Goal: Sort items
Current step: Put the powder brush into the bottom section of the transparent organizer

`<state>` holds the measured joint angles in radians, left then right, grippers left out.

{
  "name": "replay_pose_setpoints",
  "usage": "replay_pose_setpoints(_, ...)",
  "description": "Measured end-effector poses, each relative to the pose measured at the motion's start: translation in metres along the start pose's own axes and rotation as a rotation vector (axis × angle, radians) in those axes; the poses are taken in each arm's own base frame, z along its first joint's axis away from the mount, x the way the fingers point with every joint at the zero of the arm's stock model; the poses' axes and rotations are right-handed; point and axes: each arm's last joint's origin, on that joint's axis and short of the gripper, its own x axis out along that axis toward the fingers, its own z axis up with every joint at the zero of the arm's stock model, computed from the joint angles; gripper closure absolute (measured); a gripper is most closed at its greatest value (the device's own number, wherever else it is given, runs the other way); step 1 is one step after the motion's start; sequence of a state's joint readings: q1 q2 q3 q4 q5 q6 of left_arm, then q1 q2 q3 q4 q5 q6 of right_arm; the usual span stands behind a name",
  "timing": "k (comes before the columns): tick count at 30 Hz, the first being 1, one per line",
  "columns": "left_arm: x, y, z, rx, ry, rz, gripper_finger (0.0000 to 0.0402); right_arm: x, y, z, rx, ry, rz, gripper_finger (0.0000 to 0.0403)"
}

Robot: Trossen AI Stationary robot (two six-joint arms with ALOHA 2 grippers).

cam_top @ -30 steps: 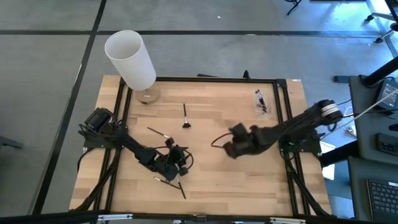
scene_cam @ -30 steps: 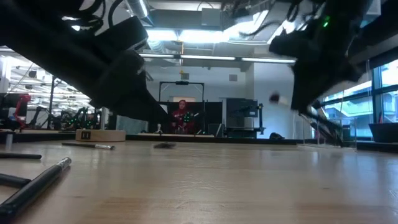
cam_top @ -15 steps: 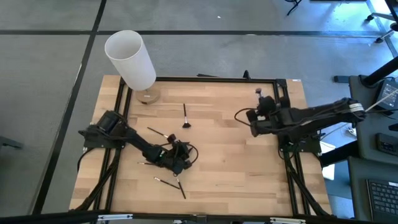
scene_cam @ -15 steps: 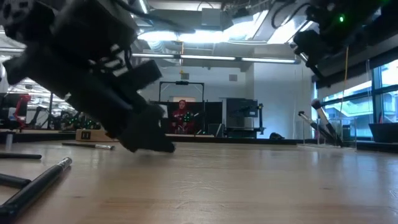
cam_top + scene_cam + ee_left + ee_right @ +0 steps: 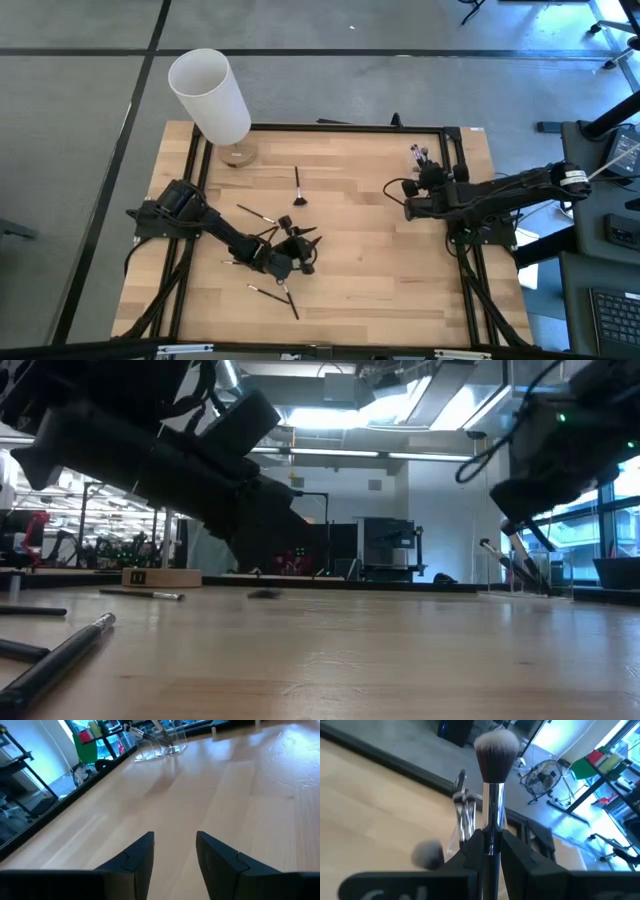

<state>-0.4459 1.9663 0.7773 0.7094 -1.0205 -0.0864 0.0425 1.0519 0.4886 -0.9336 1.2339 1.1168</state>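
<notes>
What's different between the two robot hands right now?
The right gripper is clamped on a makeup brush, its pale tuft pointing away from the hand; the left gripper holds nothing, its jaws apart over bare wood.

The right gripper sits near the table's far right corner, by a clear holder with brushes in it; the left gripper is mid-table, among loose brushes.

Both have two dark fingers.
</notes>
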Motion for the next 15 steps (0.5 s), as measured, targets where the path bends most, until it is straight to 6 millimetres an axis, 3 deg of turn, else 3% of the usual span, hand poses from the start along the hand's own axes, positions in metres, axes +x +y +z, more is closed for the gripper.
replay_pose_setpoints(8,-0.0009,-0.0011,-0.0009,-0.064,0.007,-0.021,0.0258,0.0030,-0.0013,-0.0116,-0.023,0.024,0.004,0.0345)
replay_pose_setpoints(15,-0.0084,-0.0051,-0.0011,-0.067,-0.005,-0.009,0.0258,0.0003,0.0015,-0.0020,-0.027,0.024,0.021,0.0294)
